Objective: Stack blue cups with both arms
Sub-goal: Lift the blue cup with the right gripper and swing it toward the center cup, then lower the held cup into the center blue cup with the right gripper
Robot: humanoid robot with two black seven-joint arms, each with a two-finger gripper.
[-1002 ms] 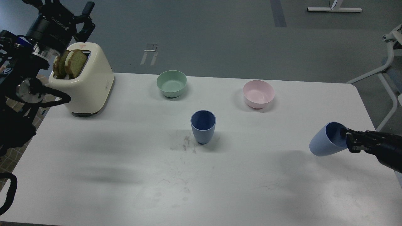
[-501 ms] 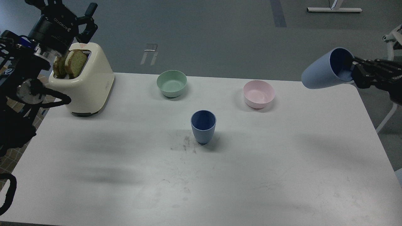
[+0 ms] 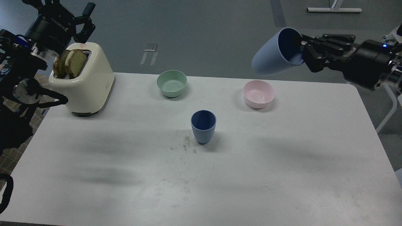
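One blue cup [image 3: 203, 126] stands upright on the white table [image 3: 282, 175], near its middle. My right gripper [image 3: 301, 51] is shut on the rim of the second blue cup [image 3: 272, 56]. It holds that cup tilted, mouth to the right, high above the table's far edge and over the pink bowl [image 3: 258, 93]. My left gripper [image 3: 59, 8], marked with white lettering, is raised at the far left above the toaster. Its fingers [image 3: 88, 11] stand spread and hold nothing.
A cream toaster [image 3: 88, 84] with two toast slices stands at the far left. A mint-green bowl [image 3: 171, 83] sits at the far middle, beyond the standing cup. Dark smudges mark the table just left of the standing cup.
My right arm has lifted the held cup from low at the table's right edge and carried it up and to the left. The left arm and the standing cup have hardly moved.
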